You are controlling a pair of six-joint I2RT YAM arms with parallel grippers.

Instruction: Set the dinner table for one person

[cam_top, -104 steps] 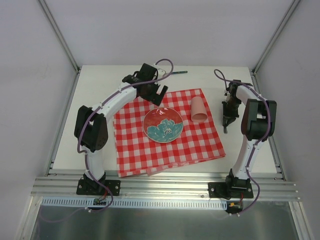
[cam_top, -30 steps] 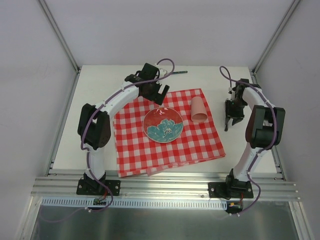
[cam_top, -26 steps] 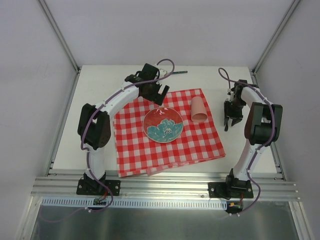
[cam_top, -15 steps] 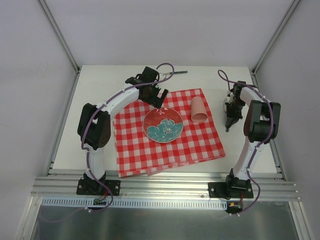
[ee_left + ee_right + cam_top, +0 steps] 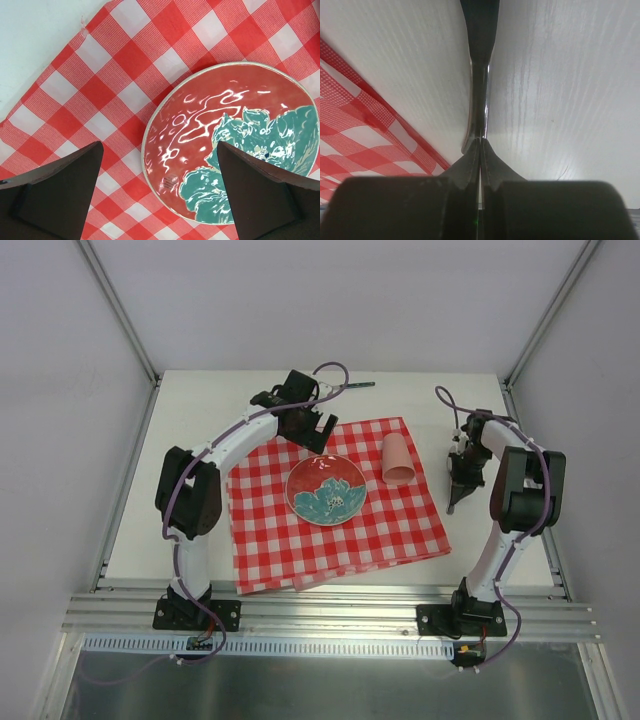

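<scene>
While the off-white dinner table (image 5: 200,430) fills the overhead view, a red-and-white checked cloth (image 5: 300,540) covers its middle, carrying a red plate (image 5: 326,489) with a teal flower and, to its right, a pink cup (image 5: 398,460). The left gripper (image 5: 318,428) hangs over the plate's far-left rim, fingers spread wide, holding nothing. The right gripper (image 5: 480,145), the nearer arm, is pinched shut on nothing, just over the end of a slim utensil (image 5: 480,100) lying on bare table just beside the cloth's right edge, its long axis running straight out from the fingertips
</scene>
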